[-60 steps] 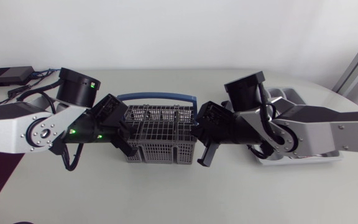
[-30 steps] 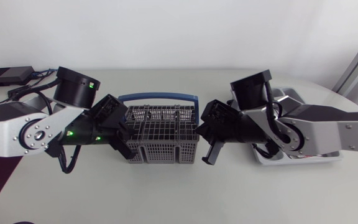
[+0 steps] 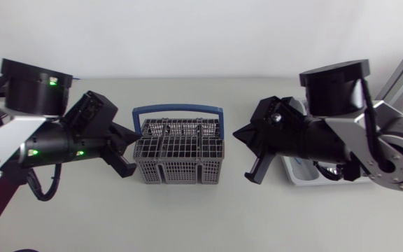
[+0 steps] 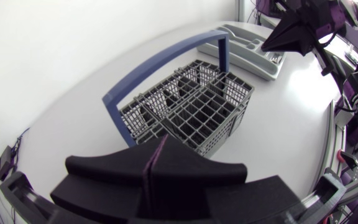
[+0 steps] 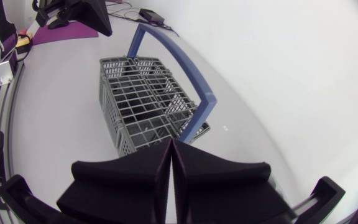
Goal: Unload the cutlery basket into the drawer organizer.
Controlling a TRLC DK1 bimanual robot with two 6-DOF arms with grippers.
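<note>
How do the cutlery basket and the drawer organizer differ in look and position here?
The cutlery basket is dark grey mesh with a blue handle; the drawer organizer is a pale solid tray. The basket stands tall mid-table, fully visible; the organizer lies low, partly under the right arm. Both rest on the table.

The basket [image 3: 178, 159] was a grey wire grid, its handle [image 3: 177, 109] blue. At three o'clock, the organizer [image 4: 248, 61] was pale grey. The table [image 3: 187, 218] was off-white.
</note>
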